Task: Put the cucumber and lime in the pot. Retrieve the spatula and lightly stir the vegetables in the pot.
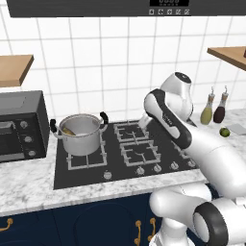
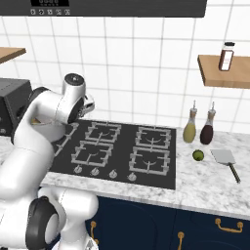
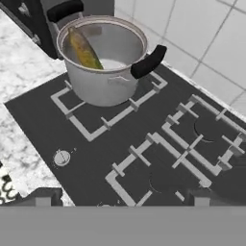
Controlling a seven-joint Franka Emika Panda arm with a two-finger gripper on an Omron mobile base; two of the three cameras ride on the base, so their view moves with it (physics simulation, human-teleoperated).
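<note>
**stovetop_newbie:** So where are you at? What's likely to bite you from here?

**panda_arm:** Cucumber (image 3: 84, 49) is already in the pot (image 3: 103, 60), leaning against the inside wall around 10 o'clock in my hand view. The pot sits on the far-left burner of the hob (image 1: 125, 153), with the toaster oven (image 1: 21, 126) just beside it. My fingers (image 3: 42, 197) are spread as wide as they go and carry nothing, hovering over the front burners.

**stovetop_newbie:** And the lime?

**panda_arm:** Well apart from me. In the right base view the lime (image 2: 197, 155) is on the counter past the hob at about 3 o'clock, just in front of two bottles (image 2: 189, 128) and near the spatula (image 2: 225, 161). That's the worry. It's a long swing across, and the lime is round, so if I close off-centre I reckon it squirts out and rolls, maybe off the counter edge or into the bottles. Those are tall and narrow, and one nudge from a finger or my wrist could tip them.

**stovetop_newbie:** The spatula looks flat too.

**panda_arm:** Yep, lying flat on the marble, so the handle gives me little to bite on. And coming back, the pot's black handles (image 3: 149, 61) stick out, so a low approach could clip one and shove the pot.
</note>
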